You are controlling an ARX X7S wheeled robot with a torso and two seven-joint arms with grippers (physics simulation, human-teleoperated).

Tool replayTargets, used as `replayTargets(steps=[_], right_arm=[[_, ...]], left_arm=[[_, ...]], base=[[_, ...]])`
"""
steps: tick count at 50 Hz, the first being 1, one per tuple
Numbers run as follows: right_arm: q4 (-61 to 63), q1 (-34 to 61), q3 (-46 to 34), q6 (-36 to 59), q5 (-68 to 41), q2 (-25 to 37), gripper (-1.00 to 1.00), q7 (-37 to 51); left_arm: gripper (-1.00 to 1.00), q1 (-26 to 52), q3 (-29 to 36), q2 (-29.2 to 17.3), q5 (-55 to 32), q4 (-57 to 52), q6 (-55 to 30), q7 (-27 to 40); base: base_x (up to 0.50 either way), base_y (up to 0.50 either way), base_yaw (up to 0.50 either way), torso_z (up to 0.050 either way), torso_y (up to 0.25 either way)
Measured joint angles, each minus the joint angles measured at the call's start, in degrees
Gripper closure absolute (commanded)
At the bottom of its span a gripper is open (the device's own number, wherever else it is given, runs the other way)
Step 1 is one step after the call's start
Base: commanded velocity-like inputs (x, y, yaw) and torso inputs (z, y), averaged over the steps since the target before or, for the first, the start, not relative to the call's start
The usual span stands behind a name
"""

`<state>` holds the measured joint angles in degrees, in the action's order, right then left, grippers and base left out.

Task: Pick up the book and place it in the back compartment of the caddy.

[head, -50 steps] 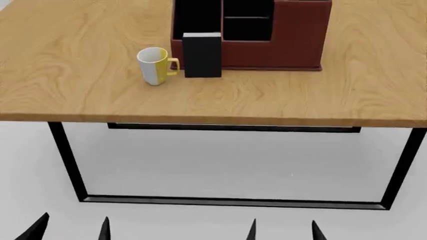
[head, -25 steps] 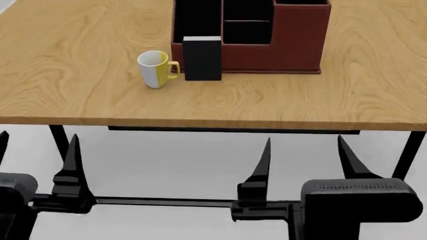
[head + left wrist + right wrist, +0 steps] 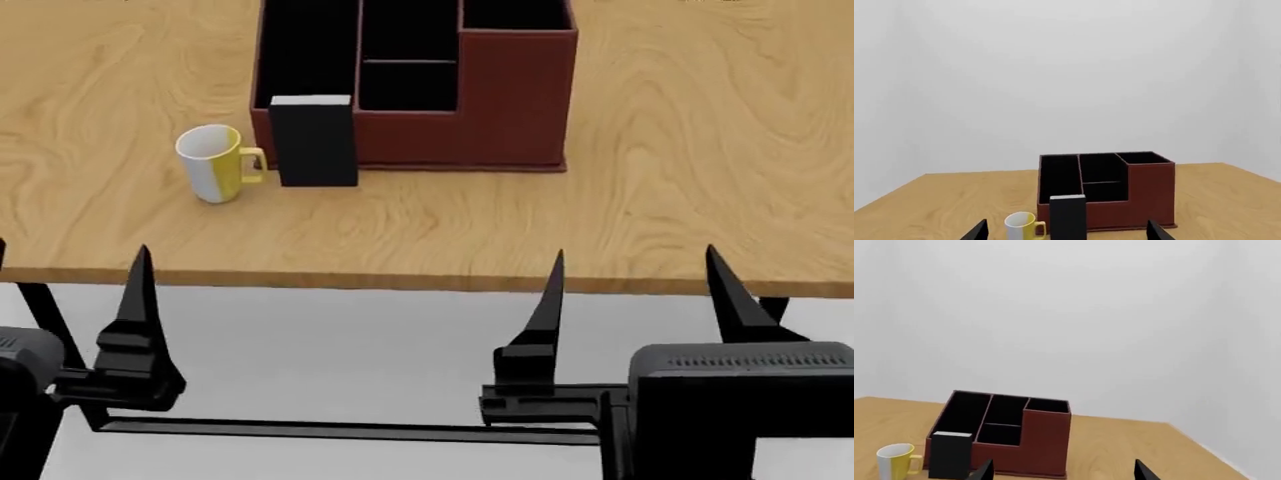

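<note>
The black book (image 3: 314,142) stands upright on the table, leaning against the front of the dark red caddy (image 3: 514,100) at its left end. It also shows in the left wrist view (image 3: 1068,217) and the right wrist view (image 3: 951,455). The caddy shows there too, in the left wrist view (image 3: 1151,195) and the right wrist view (image 3: 1044,442). My left gripper (image 3: 70,260) and right gripper (image 3: 634,262) are both open and empty, held side by side before the table's near edge, well short of the book.
A white and yellow mug (image 3: 214,163) stands just left of the book, its handle toward it. The wooden table (image 3: 667,150) has a black metal frame. Bare wood lies to the right of the caddy and in front of it.
Both arms have risen into the head view, fingers pointing at the table. The head view has shifted, so the caddy, book and mug now sit further left and lower in it.
</note>
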<state>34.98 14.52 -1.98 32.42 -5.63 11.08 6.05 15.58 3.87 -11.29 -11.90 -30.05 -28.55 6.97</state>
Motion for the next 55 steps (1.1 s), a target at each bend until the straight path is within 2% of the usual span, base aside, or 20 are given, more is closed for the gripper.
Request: replayTargets(steps=[37,44,55], right_arm=[[1.68,0.14,-1.77,1.8,1.18,1.79,-1.0,2.17],[4.21,1.15,-2.15,6.17,1.13,1.96,-1.0,2.77],[14.7,4.04,-2.02,19.66,1.38,2.35,-1.0,4.46]], left_arm=[[-1.0,0.17,-0.39,-1.29,-2.16,-1.44,-0.67,1.01],[-1.0,0.28,-0.88,-1.51,-3.34,-1.96,-1.35,1.02],[-1.0,0.08,-4.74,-3.31,-7.71,-8.38,-6.33,1.71]], base=[[0.46,-0.23,0.0,0.0,0.001],[0.07,-0.02,0.0,0.0,0.002],[0.0,0.0,0.0,0.0,0.0]])
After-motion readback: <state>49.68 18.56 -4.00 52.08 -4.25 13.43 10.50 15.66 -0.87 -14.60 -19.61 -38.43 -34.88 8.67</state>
